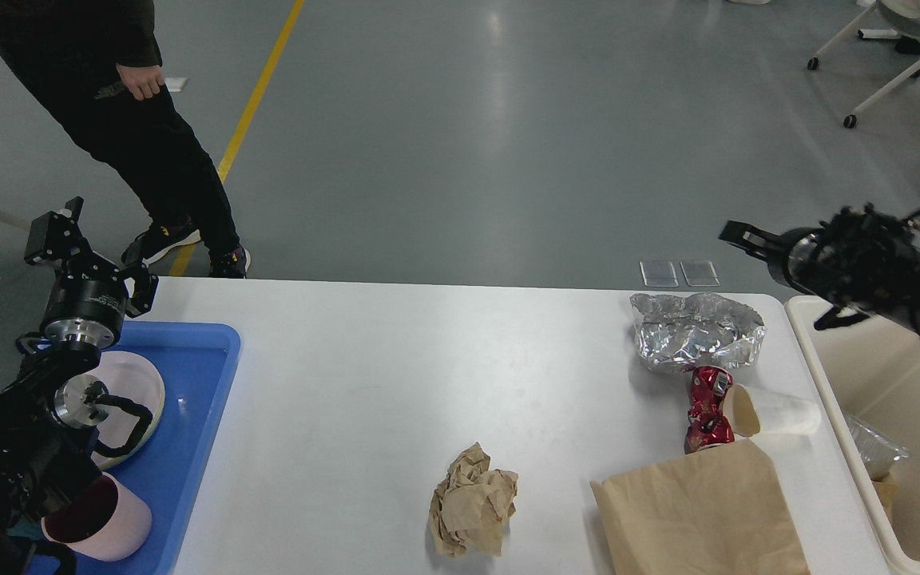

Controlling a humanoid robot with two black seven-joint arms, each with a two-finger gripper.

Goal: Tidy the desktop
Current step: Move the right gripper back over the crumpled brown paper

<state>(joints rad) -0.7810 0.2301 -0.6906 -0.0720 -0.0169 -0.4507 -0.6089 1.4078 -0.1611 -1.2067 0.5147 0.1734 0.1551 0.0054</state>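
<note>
Our white tabletop (396,375) fills the lower view, its long axis running left to right across us and its far edge facing the open grey floor. A blue tray (203,399) lies on the tabletop's left end, holding a pale plate (144,379) and a pink cup (109,519). A cream bin (835,399) stands just off the tabletop's right edge, with foil scrap inside.

Rubbish is gathered toward the tabletop's right end: a flat brown paper bag (703,515) at the near edge, a crumpled foil tray (695,331) by the far edge, a white paper cup (775,414) on its side touching a crushed red can (707,407), and a brown paper ball (472,511) nearer the middle.

Our right pincer (747,238) hangs above the tabletop's far right corner, carrying nothing; whether its fingers are parted we cannot tell. Our left pincer (81,243) hovers over the tray, released and empty.

We judge ourselves between pickups; the next move calls for reaching toward the brown paper ball, then carrying it to the bin.
</note>
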